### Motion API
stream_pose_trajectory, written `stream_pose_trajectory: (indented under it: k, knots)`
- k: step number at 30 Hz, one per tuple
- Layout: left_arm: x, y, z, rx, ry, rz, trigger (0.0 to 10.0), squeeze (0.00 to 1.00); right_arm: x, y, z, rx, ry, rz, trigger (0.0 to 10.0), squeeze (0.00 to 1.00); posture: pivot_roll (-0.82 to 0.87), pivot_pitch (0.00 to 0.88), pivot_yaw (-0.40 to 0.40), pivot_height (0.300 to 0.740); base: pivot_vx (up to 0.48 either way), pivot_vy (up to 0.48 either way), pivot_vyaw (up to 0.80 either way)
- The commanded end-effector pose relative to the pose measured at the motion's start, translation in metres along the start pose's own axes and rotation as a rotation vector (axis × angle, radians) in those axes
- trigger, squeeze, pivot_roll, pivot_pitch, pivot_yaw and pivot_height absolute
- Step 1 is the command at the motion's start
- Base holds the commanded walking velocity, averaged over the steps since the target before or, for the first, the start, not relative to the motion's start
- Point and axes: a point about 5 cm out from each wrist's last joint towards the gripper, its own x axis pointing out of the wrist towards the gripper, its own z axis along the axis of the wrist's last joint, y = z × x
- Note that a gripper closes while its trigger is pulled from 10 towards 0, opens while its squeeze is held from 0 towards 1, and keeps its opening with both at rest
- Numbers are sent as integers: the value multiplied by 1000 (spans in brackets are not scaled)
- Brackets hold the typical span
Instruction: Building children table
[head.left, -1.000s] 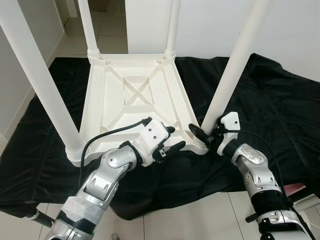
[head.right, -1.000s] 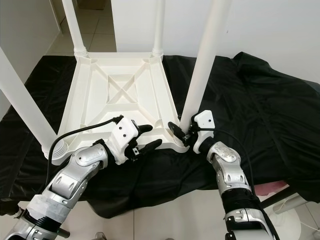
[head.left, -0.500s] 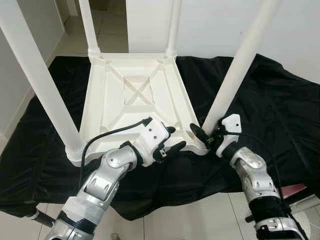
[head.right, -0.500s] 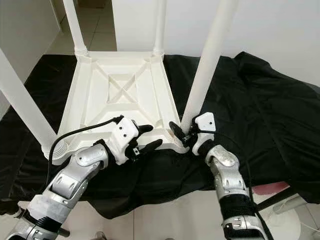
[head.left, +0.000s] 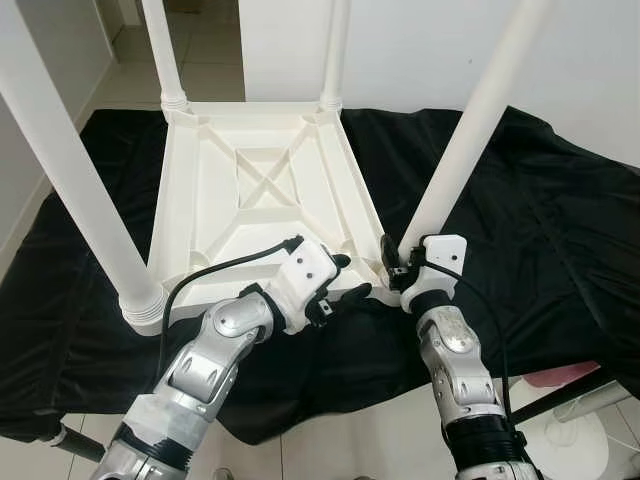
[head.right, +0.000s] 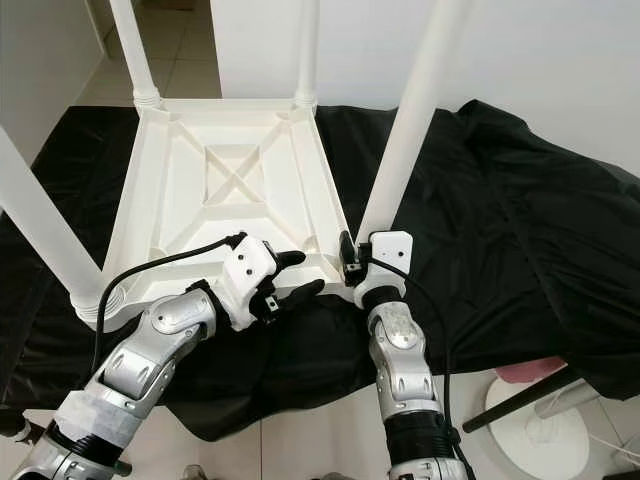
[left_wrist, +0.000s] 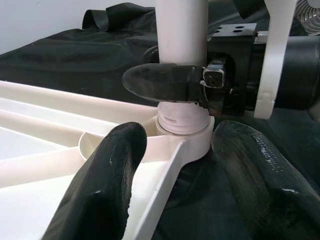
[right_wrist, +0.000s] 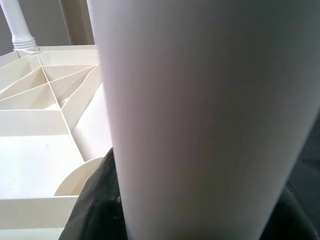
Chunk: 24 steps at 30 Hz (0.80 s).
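A white children's table (head.left: 250, 190) lies upside down on a black cloth (head.left: 540, 230), its legs pointing up. My right gripper (head.left: 399, 264) is shut on the base of the near right leg (head.left: 470, 130), where the leg enters its corner socket (left_wrist: 192, 142). One of its black fingers (left_wrist: 160, 82) wraps across the leg. In the right wrist view the leg (right_wrist: 200, 115) stands very close. My left gripper (head.left: 345, 278) is open at the table's near rim, just left of that corner, with one of its fingers (left_wrist: 105, 185) on each side of the rim.
The near left leg (head.left: 70, 180) and the two far legs (head.left: 160, 50) rise around the arms. The cloth hangs over the front edge above a tiled floor. A pink object (head.left: 562, 378) and a white round stand (head.left: 585, 440) sit low on the right.
My right forearm has swung in toward the left, with its gripper still on the leg's base. The left gripper holds its place. The camera has shifted a little.
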Motion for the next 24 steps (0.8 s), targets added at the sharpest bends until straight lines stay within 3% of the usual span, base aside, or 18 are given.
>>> stream_pose_trajectory:
  k: [1, 10, 12, 15, 16, 17, 19, 24]
  knots:
    - [0, -5, -1, -7, 7, -33, 10000, 0, -3, -3, -6, 11, 37, -24, 10000, 1000, -42, 92, -55, 740, 0, 0, 0]
    - [-1, -1, -2, -6, 8, 2, 10000, 0, -14, -9, 2, 3, -22, -31, 10000, 1000, -32, 82, -79, 740, 0, 0, 0]
    - [-5, -4, 1, -65, -26, 17, 10000, 0, -26, -12, 3, -24, -40, -32, 10000, 1000, -30, 82, -85, 740, 0, 0, 0]
    - [-5, -4, 1, -65, -26, 17, 10000, 0, -26, -12, 3, -24, -40, -32, 10000, 1000, -30, 82, -85, 740, 0, 0, 0]
    - [-16, -8, -3, -85, -9, 25, 10000, 0, -40, -12, 2, -24, -45, -11, 10000, 0, -34, 77, -83, 740, 0, 0, 0]
    - [-16, -8, -3, -85, -9, 25, 10000, 0, -40, -12, 2, -24, -45, -11, 10000, 0, -34, 77, -83, 740, 0, 0, 0]
    - [-32, -8, -7, -115, 17, 64, 10000, 0, -54, -7, 4, -7, -65, 36, 10000, 0, -32, 72, -85, 740, 0, 0, 0]
    - [-44, -9, -8, -144, 33, 80, 10000, 0, -63, -2, 6, 3, -78, 78, 10000, 0, -30, 71, -84, 740, 0, 0, 0]
